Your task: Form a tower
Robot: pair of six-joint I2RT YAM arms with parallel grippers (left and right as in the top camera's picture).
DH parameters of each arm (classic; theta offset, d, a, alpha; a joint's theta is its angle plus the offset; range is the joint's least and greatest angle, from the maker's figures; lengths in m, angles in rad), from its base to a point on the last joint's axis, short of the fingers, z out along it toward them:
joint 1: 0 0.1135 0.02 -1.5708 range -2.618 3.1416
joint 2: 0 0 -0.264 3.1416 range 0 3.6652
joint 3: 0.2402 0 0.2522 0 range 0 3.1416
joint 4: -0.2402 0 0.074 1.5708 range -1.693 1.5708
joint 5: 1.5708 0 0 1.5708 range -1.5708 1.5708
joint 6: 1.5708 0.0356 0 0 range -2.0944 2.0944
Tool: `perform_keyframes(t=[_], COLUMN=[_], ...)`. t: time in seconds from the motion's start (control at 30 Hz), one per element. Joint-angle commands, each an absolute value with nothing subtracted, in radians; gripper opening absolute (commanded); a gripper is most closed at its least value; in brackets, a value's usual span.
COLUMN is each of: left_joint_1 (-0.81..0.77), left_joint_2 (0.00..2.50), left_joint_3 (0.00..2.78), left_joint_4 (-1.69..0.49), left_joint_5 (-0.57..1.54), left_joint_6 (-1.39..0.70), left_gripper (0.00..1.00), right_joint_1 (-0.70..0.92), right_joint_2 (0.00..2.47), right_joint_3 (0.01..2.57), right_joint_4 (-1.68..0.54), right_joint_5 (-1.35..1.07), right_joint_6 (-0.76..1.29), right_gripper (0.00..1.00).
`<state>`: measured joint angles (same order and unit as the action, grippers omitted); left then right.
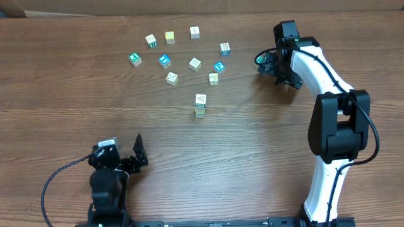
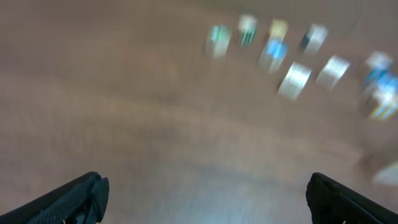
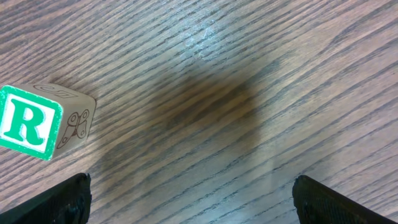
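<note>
Brown wood-grain table (image 1: 76, 82), pale tower (image 1: 200, 105) with green print, green-and-white R cube (image 3: 43, 121), white-and-black right arm (image 1: 322, 69)

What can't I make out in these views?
Overhead: the tower is seen from above, so its cube count is unclear; the marks are too small to read.
Left wrist: motion blur smears the loose cubes; no letters are readable.
Right wrist: only the R cube is in frame; the tower is outside the view.
</note>
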<state>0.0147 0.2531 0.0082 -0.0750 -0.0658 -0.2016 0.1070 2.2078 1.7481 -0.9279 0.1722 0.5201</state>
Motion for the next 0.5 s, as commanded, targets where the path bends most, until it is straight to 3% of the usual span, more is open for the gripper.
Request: perform_keyframes(t=[0.0, 0.2, 0.47], left_joint_1=[0.01, -0.006, -0.014], left_joint_2=[0.133, 0.0, 0.003], left_joint_3=[0.005, 0.005, 0.005], left_joint_4=[-0.076, -0.077, -0.075], left_joint_5=[-0.077, -0.077, -0.077], left_joint_6=[-0.163, -0.102, -0.074], left_gripper=[1.0, 1.0, 1.0], right_joint_1=[0.111, 0.111, 0.111], right_joint_2=[2.171, 2.171, 2.171], right_joint_3=[1.747, 1.747, 1.747], right_joint_4=[-0.924, -0.924, -0.924], right_joint_5=[0.179, 0.179, 0.179], right_joint_6=[0.523, 0.523, 0.523], right_gripper=[1.0, 1.0, 1.0])
